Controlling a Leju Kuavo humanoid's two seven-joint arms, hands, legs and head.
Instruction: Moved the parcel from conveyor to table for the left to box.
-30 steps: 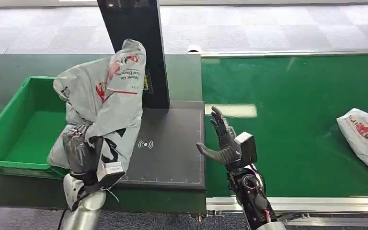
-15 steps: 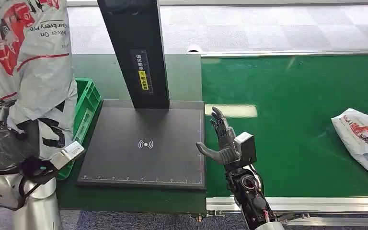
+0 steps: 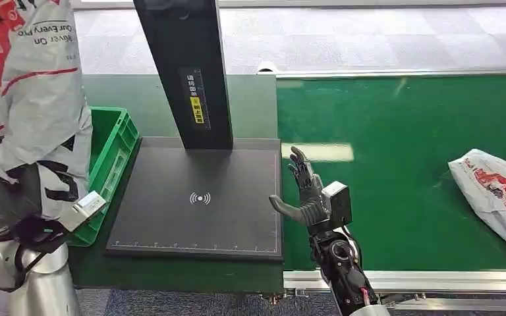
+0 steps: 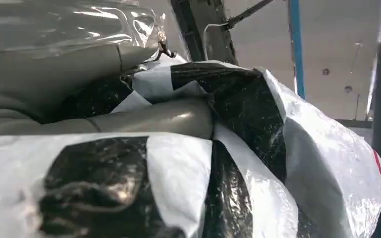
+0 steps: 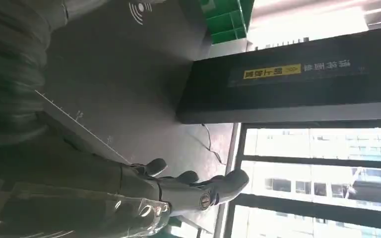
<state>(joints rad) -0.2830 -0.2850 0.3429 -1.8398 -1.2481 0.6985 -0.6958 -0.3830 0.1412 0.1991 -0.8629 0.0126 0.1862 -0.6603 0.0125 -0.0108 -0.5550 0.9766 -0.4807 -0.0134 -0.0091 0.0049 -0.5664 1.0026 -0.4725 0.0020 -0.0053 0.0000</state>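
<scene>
A grey plastic parcel (image 3: pixel 33 99) with red and black print hangs high at the far left, above the green box (image 3: pixel 109 164). My left hand (image 3: pixel 3 204) grips its lower end; in the left wrist view the crumpled bag (image 4: pixel 258 148) wraps around the thumb (image 4: pixel 149 116). My right hand (image 3: pixel 305 194) stands open and upright at the seam between the black scan pad (image 3: pixel 197 197) and the green conveyor (image 3: pixel 402 164), holding nothing. A second grey parcel (image 3: pixel 497 197) lies on the belt at the far right.
A black scanner column (image 3: pixel 188 72) rises from the back of the pad. The conveyor's metal rail (image 3: pixel 408 280) runs along the near edge. Grey tiled floor lies beyond the table.
My left hand has carried the parcel up and to the left, off the pad and over the box. The parcel on the belt has drifted slightly left. My right hand has stayed put.
</scene>
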